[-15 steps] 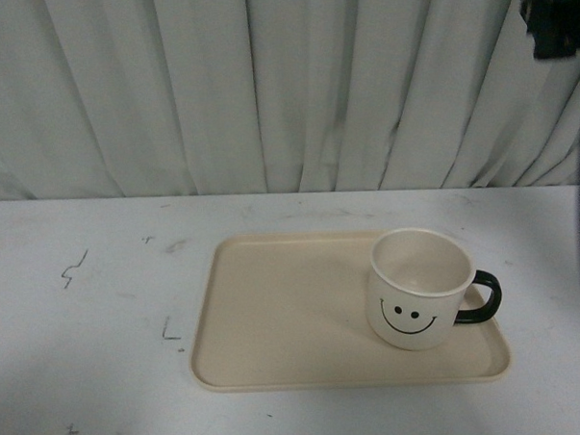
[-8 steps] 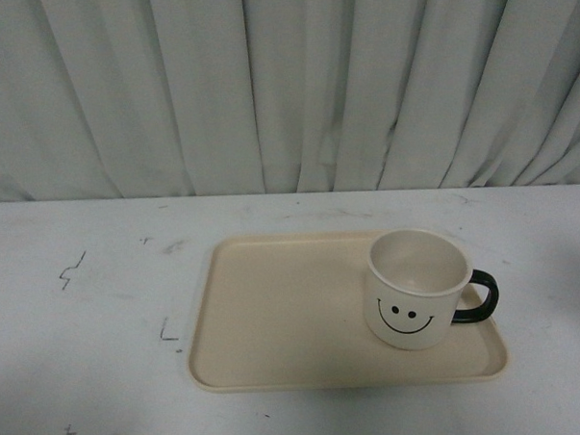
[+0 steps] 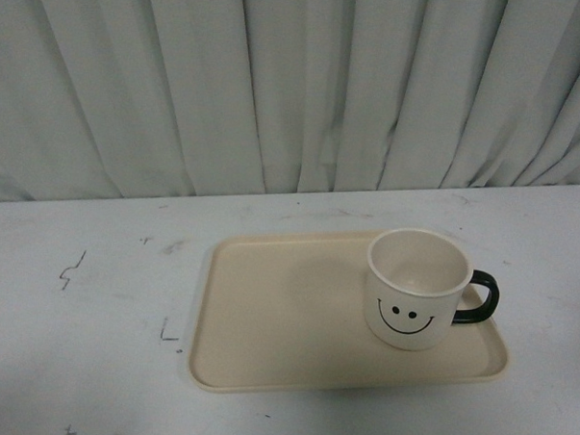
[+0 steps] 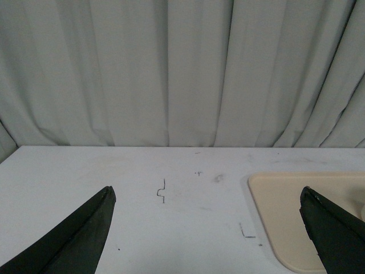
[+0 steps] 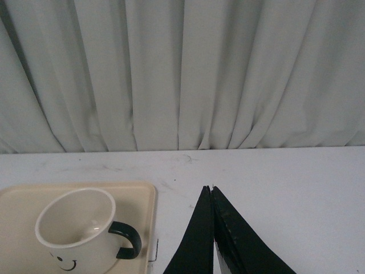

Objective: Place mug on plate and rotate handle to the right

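Both pincers sit clear of the task's things. Left pincer [image 4: 208,228] gapes wide over the white worktop [image 3: 83,323], left of the flat beige rectangular plate [image 3: 275,314]. On the plate's right end stands the cream smiley mug [image 3: 418,287], its glossy black loop handle [image 3: 478,298] pointing right toward the nearer, clenched, empty right pincer [image 5: 212,228].

Left hand [image 4: 208,228] spread; right hand [image 5: 212,197] (empty) closed.

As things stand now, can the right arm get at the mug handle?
Probably yes. The handle points toward the right hand, with only bare table between them; the hand is shut and would need to open first.
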